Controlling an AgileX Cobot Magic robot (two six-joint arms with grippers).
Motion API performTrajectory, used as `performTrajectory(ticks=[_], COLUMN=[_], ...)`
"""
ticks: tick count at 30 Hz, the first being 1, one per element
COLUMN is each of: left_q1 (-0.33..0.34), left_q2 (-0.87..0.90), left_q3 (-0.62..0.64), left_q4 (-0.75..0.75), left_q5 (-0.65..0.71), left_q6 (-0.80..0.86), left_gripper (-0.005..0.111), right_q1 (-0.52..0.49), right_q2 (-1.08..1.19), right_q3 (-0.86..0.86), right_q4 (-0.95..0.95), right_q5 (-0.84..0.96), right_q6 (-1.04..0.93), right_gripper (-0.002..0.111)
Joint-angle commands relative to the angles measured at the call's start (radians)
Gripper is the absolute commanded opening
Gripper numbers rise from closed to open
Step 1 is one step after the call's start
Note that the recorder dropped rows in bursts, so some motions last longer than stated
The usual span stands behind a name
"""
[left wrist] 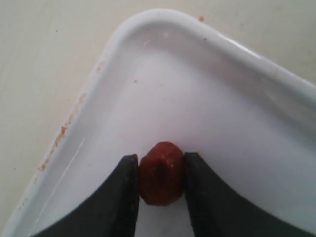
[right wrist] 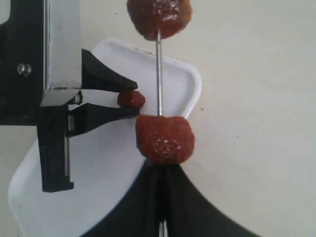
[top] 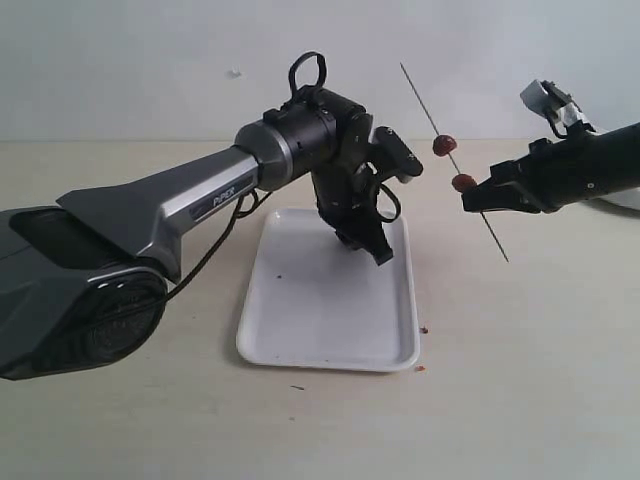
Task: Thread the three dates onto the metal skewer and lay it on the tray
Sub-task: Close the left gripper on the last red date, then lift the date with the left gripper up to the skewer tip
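Observation:
Over the white tray [top: 300, 330], near its far right corner, my left gripper [top: 381, 254] points down, and its two dark fingers press both sides of one dark red date [left wrist: 162, 173]. That date [right wrist: 131, 98] also shows small between the left fingers [right wrist: 106, 81] in the right wrist view. My right gripper [top: 472, 197] is shut on the thin metal skewer [top: 422, 100] and holds it slanted in the air to the right of the tray. Two dates are threaded on it, one [top: 463, 183] right at the fingertips and one [top: 444, 145] a little further up the rod.
Small red crumbs [top: 421, 368] lie on the beige table by the tray's near right corner. Part of a pale round object [top: 625, 200] shows at the right edge behind the right arm. The left arm's bulky body [top: 120, 250] fills the left side.

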Motion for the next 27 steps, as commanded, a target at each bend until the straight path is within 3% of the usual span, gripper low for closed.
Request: performTrajectory(ticks=[1,7,19,22,27], left_q1=[0.012,0.114,0.37,0.402,0.412], left_q2=[-0.034,-0.135,-0.176,-0.174,-0.172], left_q3=[0.007,0.007,0.007,0.007,0.007], left_q4=[-0.045,-0.366,-1.104,-1.187,-1.188], left_q5=[0.109,0.144,0.144,0.144,0.144], left_q6=[-0.004,0.0,0.0,0.0,-0.007], left_gripper=[0.032,0.031,0.031,0.031,0.031], right_q1=[-0.002,-0.002,-0.002,-0.002,-0.002], right_q2=[-0.008,-0.008,-0.008,-0.008,-0.008], right_q3=[-0.004,-0.004,-0.004,-0.004,-0.004], right_q4=[-0.03,-0.206,-0.255,-0.255,-0.226], right_q5=[0.035,0.105,0.248,0.258,0.312], right_q6=[-0.009,0.043,-0.002,-0.002,-0.103], right_gripper=[0.0,0.0,0.0,0.0,0.0])
